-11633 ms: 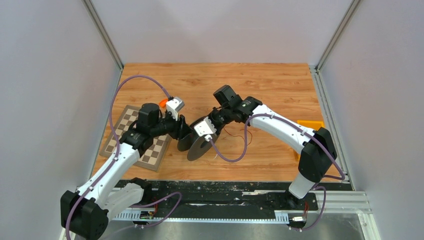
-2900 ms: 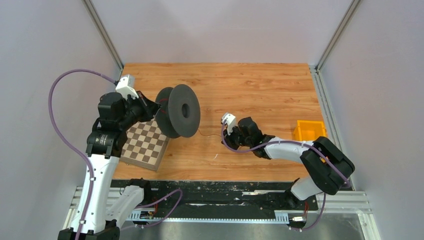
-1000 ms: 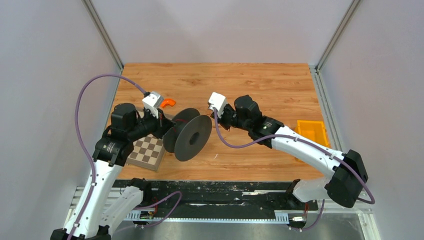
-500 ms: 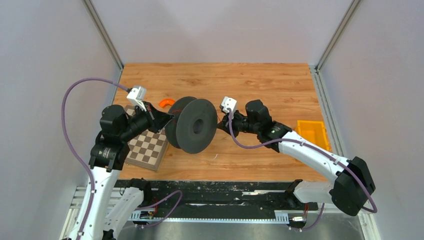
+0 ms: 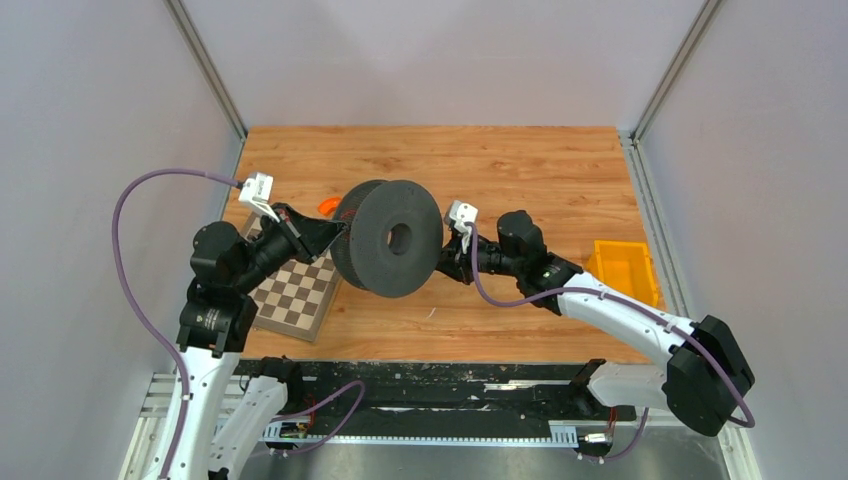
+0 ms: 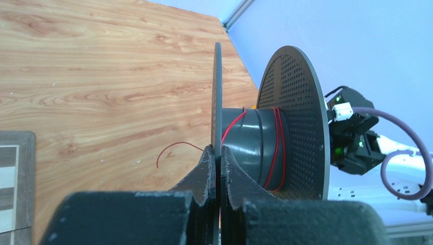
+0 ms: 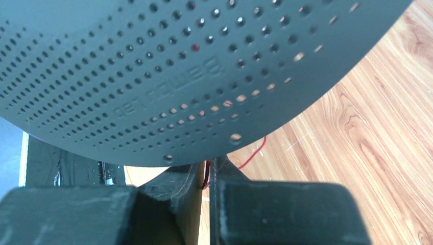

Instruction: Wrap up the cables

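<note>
A black spool [image 5: 390, 240] hangs above the table with its perforated flange facing right and forward. My left gripper [image 5: 335, 232] is shut on the rim of the spool's thin left flange [image 6: 217, 102]; in the left wrist view the fingers pinch that rim at the left gripper [image 6: 218, 150]. The cable, a thin red wire [image 6: 276, 148], runs a few turns round the grey hub, and a loose curl [image 6: 173, 147] lies on the wood. My right gripper [image 5: 445, 262] sits just right of and under the spool. In the right wrist view the right gripper [image 7: 206, 171] stands a narrow slit apart, with the red wire [image 7: 253, 153] passing between its fingers.
A chessboard [image 5: 295, 295] lies under the left arm. An orange bit [image 5: 326, 208] shows behind the spool. An orange bin [image 5: 622, 265] sits at the right edge. White walls and metal rails close the table on three sides.
The left arm has raised the spool, turning its flange toward the camera. The right gripper has shifted sideways under the spool, and its jaws have parted slightly.
</note>
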`<state>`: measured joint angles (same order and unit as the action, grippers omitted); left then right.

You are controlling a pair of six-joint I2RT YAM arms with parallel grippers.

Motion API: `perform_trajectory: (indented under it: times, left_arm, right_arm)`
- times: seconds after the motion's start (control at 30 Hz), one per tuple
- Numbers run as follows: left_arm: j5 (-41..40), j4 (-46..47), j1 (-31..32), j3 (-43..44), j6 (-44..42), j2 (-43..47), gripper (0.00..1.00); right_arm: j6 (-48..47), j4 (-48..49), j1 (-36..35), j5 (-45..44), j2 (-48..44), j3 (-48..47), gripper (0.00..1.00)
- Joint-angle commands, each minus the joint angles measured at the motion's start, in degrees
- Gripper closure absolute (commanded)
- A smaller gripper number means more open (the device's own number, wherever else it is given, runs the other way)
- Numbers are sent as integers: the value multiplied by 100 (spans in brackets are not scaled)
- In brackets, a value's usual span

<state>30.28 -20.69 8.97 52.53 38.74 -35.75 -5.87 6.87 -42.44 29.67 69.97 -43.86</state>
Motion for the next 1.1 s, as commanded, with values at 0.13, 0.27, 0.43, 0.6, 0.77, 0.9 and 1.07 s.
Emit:
perform_trajectory:
  times: [0.13,0.27,0.43,0.6,0.77,0.9,1.07]
  left_arm:
    - [-201,1153,-72,-103,957,288,100]
    - [-257,1237,-74,-175,1052,297,100]
    - [-297,1395,-72,-249,1263,347,100]
    - [-393,1586,-78,-335,1473,400,100]
    - [-388,1747,-74,-431,1687,447,100]
    - [-386,1974,-74,-614,1882,503,100]
    - [-698,2227,-74,-829,1943,603,100]
  right_arm:
    - [504,920,8,428,-90,344,99]
    - [729,1238,7,555,-215,480,98]
    - [922,1449,7,663,-168,516,90]
    - [1150,1725,7,744,-63,603,99]
    - [1413,2142,8,859,-85,720,100]
    - [1708,2652,7,889,-98,868,100]
    - [2480,3149,7,1422,-185,862,100]
